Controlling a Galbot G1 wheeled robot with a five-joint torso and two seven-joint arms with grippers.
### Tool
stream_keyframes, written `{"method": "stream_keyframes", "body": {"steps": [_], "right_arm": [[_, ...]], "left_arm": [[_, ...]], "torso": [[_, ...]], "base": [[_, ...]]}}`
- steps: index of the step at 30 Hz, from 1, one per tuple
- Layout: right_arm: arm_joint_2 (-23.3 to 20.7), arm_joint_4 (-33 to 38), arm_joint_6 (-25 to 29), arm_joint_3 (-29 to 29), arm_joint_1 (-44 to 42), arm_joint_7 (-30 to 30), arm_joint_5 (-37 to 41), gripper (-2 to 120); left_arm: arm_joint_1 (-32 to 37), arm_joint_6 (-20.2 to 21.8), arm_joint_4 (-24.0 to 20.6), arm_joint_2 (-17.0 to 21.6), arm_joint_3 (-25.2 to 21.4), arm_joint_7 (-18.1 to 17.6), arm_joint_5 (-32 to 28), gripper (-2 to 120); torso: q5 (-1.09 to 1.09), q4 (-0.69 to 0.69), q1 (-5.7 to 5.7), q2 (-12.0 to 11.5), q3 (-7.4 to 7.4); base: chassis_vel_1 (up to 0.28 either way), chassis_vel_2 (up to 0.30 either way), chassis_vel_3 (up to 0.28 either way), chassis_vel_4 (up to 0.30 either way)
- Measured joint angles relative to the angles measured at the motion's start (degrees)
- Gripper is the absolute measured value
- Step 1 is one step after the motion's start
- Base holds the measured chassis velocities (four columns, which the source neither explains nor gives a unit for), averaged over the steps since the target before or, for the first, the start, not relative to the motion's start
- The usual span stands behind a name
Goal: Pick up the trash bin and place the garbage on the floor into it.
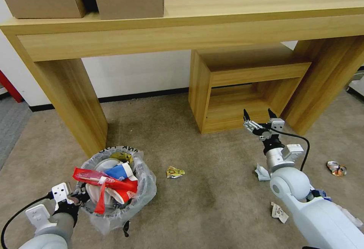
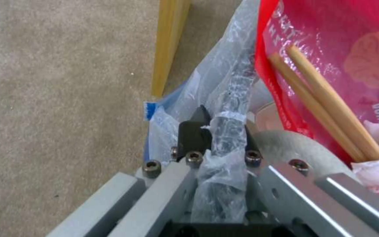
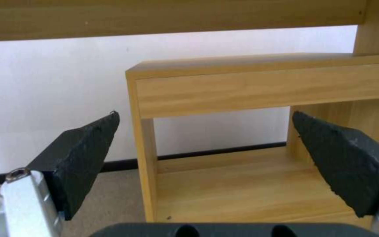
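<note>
In front of the long light-wood desk [image 1: 189,18], your left gripper [image 2: 218,131] has its jaws pinching the rim of the small round bag-lined trash bin [image 1: 125,199], already full. Keep it level. Your right gripper [image 1: 259,118], jaws spread, should drop onto the crumpled yellow wrapper [image 1: 174,172] squarely.

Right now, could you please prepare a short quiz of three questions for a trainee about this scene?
1. True or false: the right gripper is open and empty.
2. What does the left gripper clamp? A) a box B) the trash bin's rim C) a table leg
3. Fill in: the yellow crumpled wrapper lies on the ____, apart from the bin.

Key: 1 true; 2 B; 3 carpet.
</note>
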Motion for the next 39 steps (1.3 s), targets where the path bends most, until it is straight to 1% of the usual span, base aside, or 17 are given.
{"method": "stream_keyframes", "body": {"steps": [5, 9, 12, 13, 16, 18, 20, 21, 22, 24, 25, 27, 28, 34, 36, 38, 39], "right_arm": [[-0.2, 0.4, 0.1, -0.7, 0.1, -0.5, 1.5, 100], [-0.9, 0.7, -1.2, -2.4, 0.9, -0.4, 5.6, 100], [-2.1, 1.5, -6.2, -5.5, 2.9, 2.3, 12.0, 100], [-2.1, 1.5, -6.2, -5.5, 2.9, 2.3, 12.0, 100], [-2.5, 1.5, -12.5, -8.9, 5.8, 5.5, 17.6, 100], [-2.6, 1.6, -13.5, -9.4, 6.3, 6.0, 18.5, 100], [-2.6, 1.6, -18.3, -13.5, 9.5, 9.8, 24.4, 100], [-2.6, 1.6, -18.3, -13.5, 9.5, 9.8, 24.4, 100], [-2.4, 1.4, -19.8, -15.4, 10.9, 11.4, 26.8, 100], [-1.2, 0.8, -24.6, -19.0, 14.0, 16.0, 33.1, 100], [-1.2, 0.8, -24.6, -19.0, 14.0, 16.0, 33.1, 100], [-0.2, -0.1, -30.7, -22.0, 17.2, 20.8, 39.3, 100], [0.2, -0.7, -31.9, -23.5, 18.4, 21.8, 40.5, 100], [2.1, -4.6, -36.3, -29.3, 23.3, 24.5, 43.6, 100], [4.2, -7.8, -37.4, -32.0, 25.4, 25.9, 45.0, 100], [5.0, -8.7, -37.7, -32.6, 25.9, 26.6, 45.5, 100], [7.1, -10.8, -38.6, -33.8, 26.8, 28.4, 46.9, 100]], "left_arm": [[0.1, 0.0, 0.0, 0.0, 0.0, 0.0, 0.0, 1], [0.2, 0.0, 0.0, 0.0, 0.0, 0.0, 0.1, 1], [0.4, 0.0, 0.0, 0.1, 0.0, 0.0, 0.2, 1], [0.4, 0.0, 0.0, 0.1, 0.0, 0.0, 0.2, 1], [0.2, 0.0, 0.2, 0.0, 0.0, 0.0, 0.2, 1], [0.2, 0.0, 0.2, 0.0, 0.0, 0.0, 0.3, 1], [0.0, 0.0, 0.3, -0.1, 0.0, 0.0, 0.3, 1], [0.0, 0.0, 0.3, -0.1, 0.0, 0.0, 0.3, 1], [-0.1, 0.0, 0.4, -0.2, 0.0, 0.0, 0.3, 1], [-0.3, 0.0, 0.7, -0.4, 0.0, -0.1, 0.3, 1], [-0.3, 0.0, 0.7, -0.4, 0.0, -0.1, 0.3, 1], [-0.6, 0.0, 1.3, -0.7, 0.0, -0.1, 0.4, 1], [-0.7, 0.0, 1.6, -0.7, 0.0, -0.1, 0.4, 1], [-1.5, 0.1, 2.4, -1.0, 0.1, -0.2, 0.4, 1], [-1.9, 0.2, 2.7, -1.2, 0.2, -0.4, 0.4, 1], [-2.0, 0.2, 2.8, -1.3, 0.2, -0.4, 0.4, 1], [-2.2, 0.2, 3.1, -1.5, 0.2, -0.4, 0.4, 1]], "torso": [[0.0, 0.0, 0.0, 0.0, 0.0], [0.01, 0.0, 0.0, 0.0, 0.0], [0.0, 0.0, 0.0, 0.0, 0.0], [0.0, 0.0, 0.0, 0.0, 0.0], [0.0, 0.0, 0.0, 0.0, 0.0], [-0.01, -0.01, 0.0, 0.0, 0.0], [0.0, 0.0, 0.0, 0.0, 0.0], [0.0, 0.0, 0.0, 0.0, 0.0], [0.0, 0.0, 0.0, 0.0, 0.0], [0.01, 0.0, 0.0, 0.0, 0.0], [0.01, 0.0, 0.0, 0.0, 0.0], [-0.01, 0.01, 0.0, 0.0, 0.0], [-0.02, 0.0, 0.0, 0.0, 0.0], [-0.02, 0.0, 0.0, 0.0, 0.0], [-0.01, -0.01, 0.0, 0.0, 0.0], [-0.01, 0.0, 0.0, 0.0, 0.0], [0.0, -0.01, 0.0, 0.0, 0.0]], "base": [[0.0, 0.0, 0.0, 0.0], [0.0, 0.0, 0.0, 0.0], [0.0, 0.0, 0.0, 0.0], [0.0, 0.0, 0.0, 0.0], [0.0, 0.0, 0.0, 0.0], [0.0, 0.0, 0.0, 0.0], [0.0, 0.0, 0.0, 0.0], [0.0, 0.0, 0.0, 0.0], [0.0, 0.0, 0.0, 0.0], [0.0, 0.0, 0.0, 0.0], [0.0, 0.0, 0.0, 0.0], [0.0, 0.0, 0.0, 0.0], [0.0, 0.0, 0.0, 0.0], [0.0, 0.0, 0.0, 0.0], [0.0, 0.0, 0.0, 0.0], [0.0, 0.0, 0.0, 0.0], [0.0, 0.0, 0.0, 0.0]]}}
